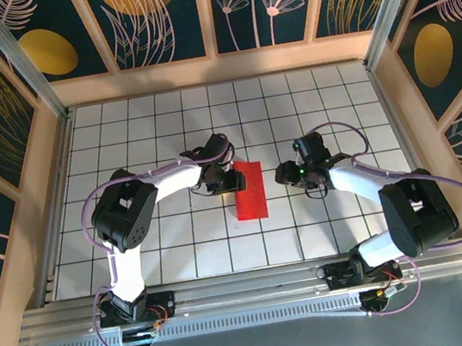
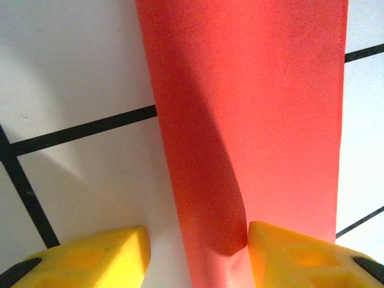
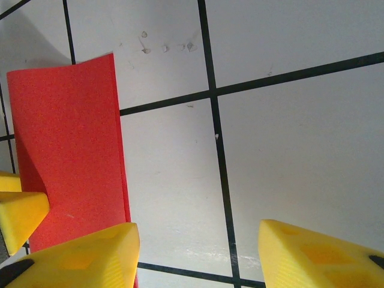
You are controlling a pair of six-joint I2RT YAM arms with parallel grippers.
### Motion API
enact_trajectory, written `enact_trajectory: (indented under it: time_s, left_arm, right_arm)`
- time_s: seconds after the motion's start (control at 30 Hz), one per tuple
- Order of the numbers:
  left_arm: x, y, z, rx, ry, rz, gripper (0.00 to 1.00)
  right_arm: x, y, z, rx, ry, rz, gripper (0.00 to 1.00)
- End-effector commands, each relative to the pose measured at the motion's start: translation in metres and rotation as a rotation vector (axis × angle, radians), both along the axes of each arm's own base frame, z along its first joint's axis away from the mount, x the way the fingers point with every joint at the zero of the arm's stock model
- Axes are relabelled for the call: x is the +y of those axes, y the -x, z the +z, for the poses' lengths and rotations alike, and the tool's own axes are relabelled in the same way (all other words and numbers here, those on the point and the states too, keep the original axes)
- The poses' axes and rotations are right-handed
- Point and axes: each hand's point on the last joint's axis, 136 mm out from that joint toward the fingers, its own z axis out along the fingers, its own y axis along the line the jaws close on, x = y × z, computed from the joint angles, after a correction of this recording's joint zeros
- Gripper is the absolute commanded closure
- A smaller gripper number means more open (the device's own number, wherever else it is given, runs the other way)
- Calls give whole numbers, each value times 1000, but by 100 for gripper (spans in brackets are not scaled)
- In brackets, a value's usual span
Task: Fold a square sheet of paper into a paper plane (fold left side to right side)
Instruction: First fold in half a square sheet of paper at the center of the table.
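Observation:
The square sheet of paper (image 1: 248, 189) lies mid-table as a narrow red rectangle, folded double, its long side running away from the arms. A paper plane is out of view. My left gripper (image 1: 230, 177) sits low at the sheet's far left edge. In the left wrist view the sheet (image 2: 252, 120) runs up between the yellow fingers of my left gripper (image 2: 198, 255), which stands open; a shadow on the paper touches the right finger (image 2: 288, 258). My right gripper (image 1: 283, 174) hovers open over bare tile just right of the sheet (image 3: 66, 150), with nothing between the fingers of this gripper (image 3: 195, 252).
White tiles with black grid lines (image 1: 164, 131) cover the table. Wooden rails and patterned walls (image 1: 215, 66) close it in on three sides. A left-gripper fingertip (image 3: 18, 210) shows at the left of the right wrist view, resting on the paper.

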Motion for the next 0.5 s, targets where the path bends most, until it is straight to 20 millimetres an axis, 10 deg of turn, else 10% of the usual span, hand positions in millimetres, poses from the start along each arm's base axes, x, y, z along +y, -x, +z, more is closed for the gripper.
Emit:
enact_trajectory:
  time_s: [0.0, 0.47]
  left_arm:
    - [-13, 22, -57, 66, -34, -51, 50]
    - [-14, 21, -61, 76, -45, -35, 49]
  right_arm:
    - [-2, 3, -6, 8, 0, 4, 45]
    - [-1, 4, -7, 11, -7, 8, 45]
